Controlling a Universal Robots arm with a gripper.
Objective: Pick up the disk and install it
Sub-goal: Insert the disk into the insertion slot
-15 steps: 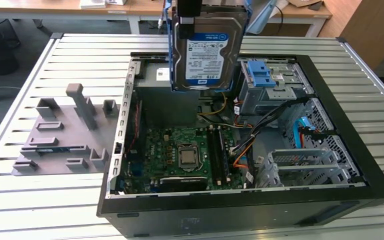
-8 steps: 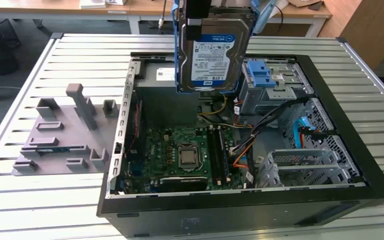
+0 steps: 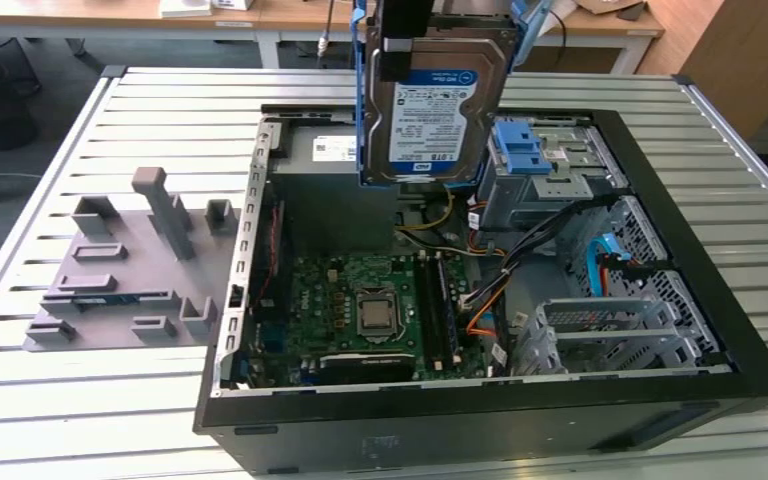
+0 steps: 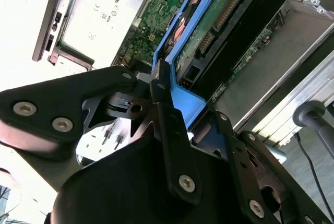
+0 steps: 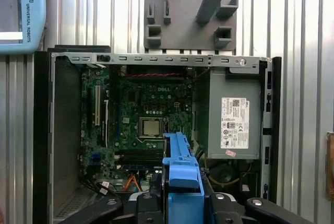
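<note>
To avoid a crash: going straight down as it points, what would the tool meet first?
Probably the cables beside the grey box inside the open case, with the held disk touching before the tool; depth is unclear.

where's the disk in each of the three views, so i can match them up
Exterior view: the disk hangs upright above the open computer case, at the picture's top middle.
Second wrist view: the disk is clamped in the hand, circuit-board side showing.
First wrist view: its blue rail juts out in front of the motherboard.
Shared landmark: the grey power supply with the white sticker.
</note>
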